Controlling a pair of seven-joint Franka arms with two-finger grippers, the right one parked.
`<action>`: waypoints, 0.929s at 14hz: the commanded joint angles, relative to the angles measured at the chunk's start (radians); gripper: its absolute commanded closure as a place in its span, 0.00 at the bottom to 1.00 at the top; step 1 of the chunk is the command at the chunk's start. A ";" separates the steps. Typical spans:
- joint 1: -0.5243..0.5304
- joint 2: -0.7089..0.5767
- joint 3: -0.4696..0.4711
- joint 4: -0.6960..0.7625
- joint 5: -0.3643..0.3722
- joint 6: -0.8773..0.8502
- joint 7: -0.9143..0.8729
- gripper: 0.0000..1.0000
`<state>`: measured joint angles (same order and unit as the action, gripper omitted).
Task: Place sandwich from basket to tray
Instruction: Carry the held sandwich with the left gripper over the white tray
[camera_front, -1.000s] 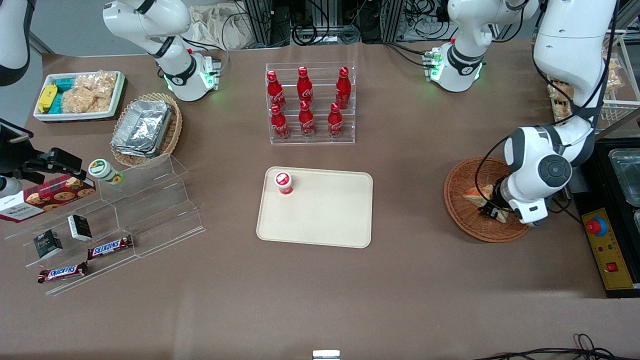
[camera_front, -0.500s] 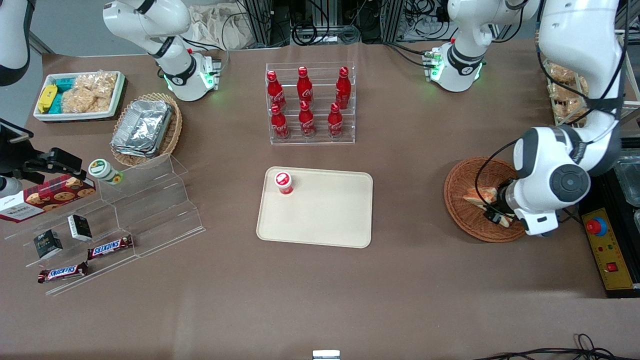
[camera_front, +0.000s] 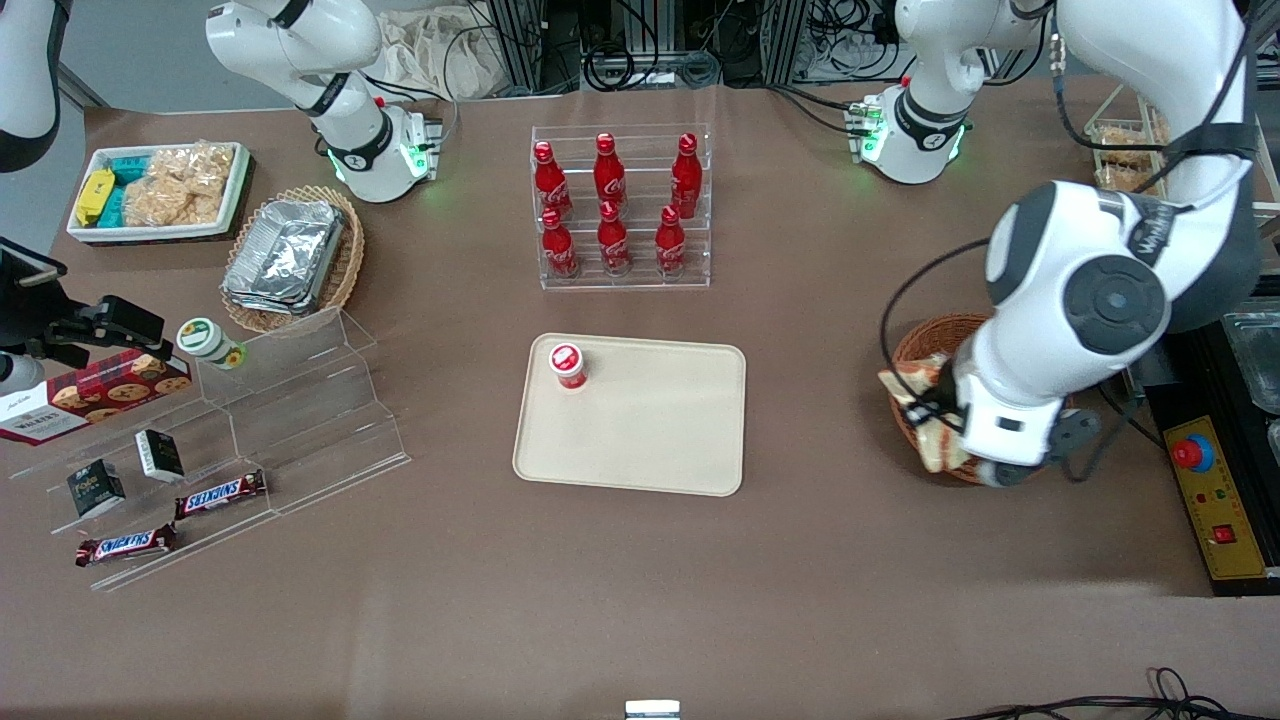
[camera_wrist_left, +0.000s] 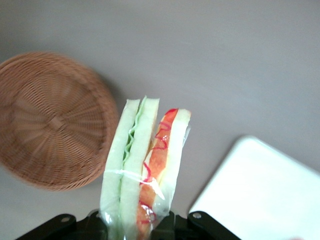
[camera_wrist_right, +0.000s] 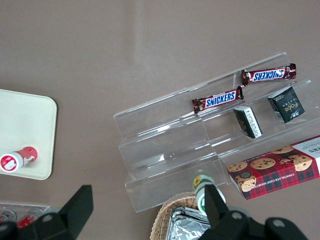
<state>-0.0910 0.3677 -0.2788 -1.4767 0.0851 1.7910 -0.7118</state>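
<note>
My left gripper (camera_front: 942, 418) is shut on the sandwich (camera_front: 918, 405), a plastic-wrapped wedge of pale bread with green and red-orange filling. It hangs in the air above the rim of the round reddish-brown basket (camera_front: 928, 343), on the side toward the tray (camera_front: 650, 445). In the left wrist view the sandwich (camera_wrist_left: 145, 160) stands upright between the fingers of the gripper (camera_wrist_left: 132, 227). Below it lie the basket (camera_wrist_left: 50, 120), with nothing in it, and a corner of the tray (camera_wrist_left: 265, 195). The arm's white body hides much of the basket in the front view.
A small red-capped bottle (camera_front: 567, 365) stands on the tray's corner toward the parked arm. A clear rack of red cola bottles (camera_front: 620, 210) stands farther from the front camera than the tray. A yellow control box with a red button (camera_front: 1215, 490) lies beside the basket.
The gripper has risen out of the basket with the sandwich in it and shifted toward the tray. The sandwich no longer lies in the basket.
</note>
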 joint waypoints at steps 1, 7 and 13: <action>0.007 0.120 -0.133 0.091 0.015 -0.007 0.136 1.00; -0.136 0.382 -0.178 0.210 0.085 0.094 0.135 1.00; -0.188 0.511 -0.177 0.199 0.150 0.231 0.120 0.72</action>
<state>-0.2682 0.8510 -0.4507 -1.3199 0.2036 2.0341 -0.5948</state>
